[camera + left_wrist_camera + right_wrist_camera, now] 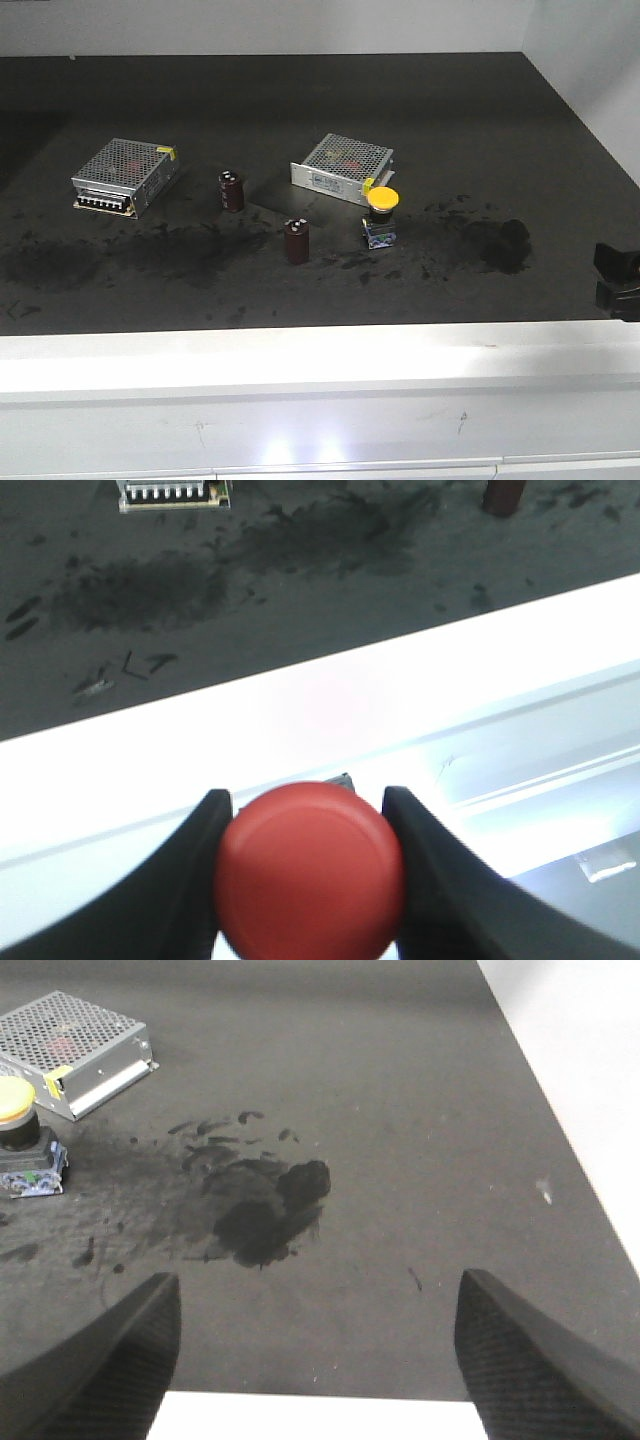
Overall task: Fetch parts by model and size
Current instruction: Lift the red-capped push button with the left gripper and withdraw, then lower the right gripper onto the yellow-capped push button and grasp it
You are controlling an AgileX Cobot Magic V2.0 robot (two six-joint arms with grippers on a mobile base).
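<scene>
My left gripper [305, 802] is clamped on the red-capped push-button switch [308, 872]. Its two black fingers [190, 880] press against either side of the round red cap. In the left wrist view the switch is held up off the table, with the white ledge [300, 720] at the table's near edge behind it. The switch's base is hidden under the cap.

On the black tabletop [450, 100], farthest left, lies the left mesh-topped metal box [125, 177], silver with a row of terminals on its near face. To its right the first maroon cylinder [231, 190] stands upright. The second maroon cylinder [296, 241] stands upright further right and nearer the ledge, apart from the first.

Right of centre lies the right mesh-topped metal box [345, 168], set at an angle. Just in front of its right corner stands the yellow-capped push-button switch [381, 217], upright on its dark blue-grey block base, untouched. I cannot tell whether it touches the box.

Further right a dark smudge [505, 245] stains the tabletop.

At the far right edge is my right gripper [318, 1278]. Its fingers [530, 1350] are spread wide apart with nothing between them. It hangs high over the near edge of the tabletop, well apart from the yellow switch, with the smudge between them.
</scene>
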